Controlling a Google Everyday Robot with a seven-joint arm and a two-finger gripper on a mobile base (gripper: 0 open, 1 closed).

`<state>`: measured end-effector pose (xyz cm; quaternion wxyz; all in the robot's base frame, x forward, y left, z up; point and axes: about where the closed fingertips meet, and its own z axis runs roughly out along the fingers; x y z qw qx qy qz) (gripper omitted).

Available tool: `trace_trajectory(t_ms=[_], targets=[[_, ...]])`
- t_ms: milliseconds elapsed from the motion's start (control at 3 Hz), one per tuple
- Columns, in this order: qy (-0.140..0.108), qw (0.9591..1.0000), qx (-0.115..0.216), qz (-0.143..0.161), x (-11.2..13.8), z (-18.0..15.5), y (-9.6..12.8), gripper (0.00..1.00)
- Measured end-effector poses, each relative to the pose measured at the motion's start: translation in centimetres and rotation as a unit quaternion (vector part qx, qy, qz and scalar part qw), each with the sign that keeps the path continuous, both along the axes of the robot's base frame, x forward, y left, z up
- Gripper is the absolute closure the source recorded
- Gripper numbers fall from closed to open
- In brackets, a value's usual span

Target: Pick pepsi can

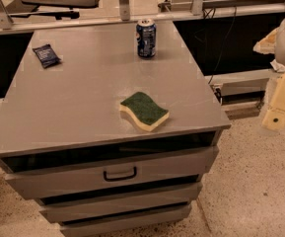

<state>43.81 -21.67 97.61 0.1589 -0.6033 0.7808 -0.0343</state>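
**Pepsi can upright at the far edge of the bench, end effector off to the right**

You are looking down on a grey bench (83, 98) with a stack of drawers in its front. The top drawer (112, 174) carries a dark handle.

Your end effector (280, 107) sits at the right edge of the view, out past the right side of the bench and higher than its top, over the speckled floor. Only pale cream and yellowish parts of it show. It touches nothing on the bench and holds nothing you can see; whether it is wide or narrow you cannot tell.

A sponge (144, 111), green on top and yellow below, lies flat near the front edge of the bench, right of middle.

The pepsi can (146, 38) stands at the far edge of the bench, about centre, well apart from the sponge and from the end effector. Its long axis is vertical, with the silver top rim up. The body is dark blue with white and red markings facing you.

A flat dark blue packet (46, 55) lies near the far left corner, well apart from the can.
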Motion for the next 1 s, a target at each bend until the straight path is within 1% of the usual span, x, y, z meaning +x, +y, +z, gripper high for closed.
trace_trajectory(t_ms=[333, 667, 1000], targets=[[-0.001, 1.0, 0.0, 0.0, 0.0, 0.0, 0.0, 0.0], [-0.029, 0.999, 0.028, -0.02, 1.8, -0.8, -0.2, 0.0], [-0.07, 0.9937, 0.075, -0.045, 6.7, -2.7, -0.3, 0.0]])
